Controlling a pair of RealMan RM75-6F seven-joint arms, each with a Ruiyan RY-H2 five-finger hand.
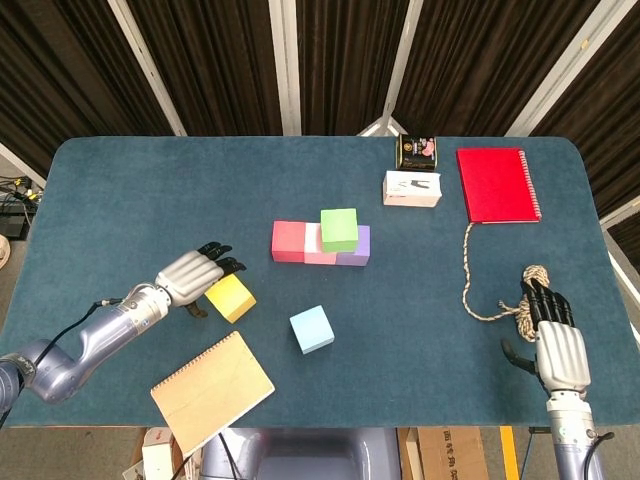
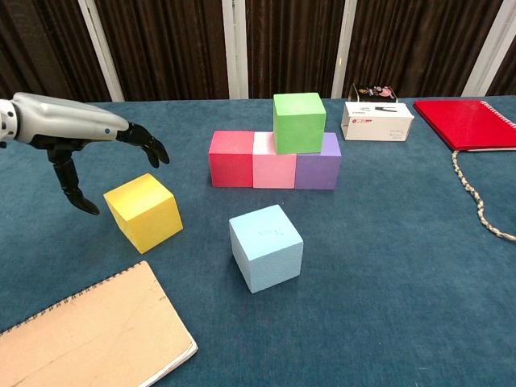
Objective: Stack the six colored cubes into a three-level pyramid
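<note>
Overhead, a blue felt table stands before dark curtain panels. Red, pink and purple cubes form a row, with the green cube on top. The left hand, fingers spread, hovers at the yellow cube (light-blue cube nearby). The right hand rests empty, fingers apart, beside a rope.
</note>
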